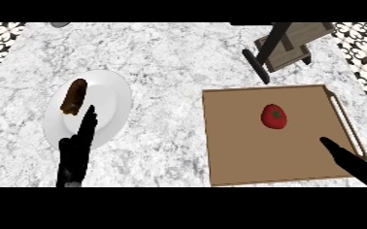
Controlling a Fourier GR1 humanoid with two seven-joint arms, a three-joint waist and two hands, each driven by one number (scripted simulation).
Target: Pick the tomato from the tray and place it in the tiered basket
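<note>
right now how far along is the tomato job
Nothing is done yet: the tomato lies on the tray, untouched. In hand: the right hand shows over the tray's near right corner, apart from the tomato, open. Left: grasp it, lift it, carry it to the tiered basket beyond the tray.

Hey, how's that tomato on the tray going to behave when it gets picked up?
Round and sitting free on the flat tray, the tomato would probably roll if nudged. Its smooth red skin may be slippery. It looks small, so likely light.
</note>
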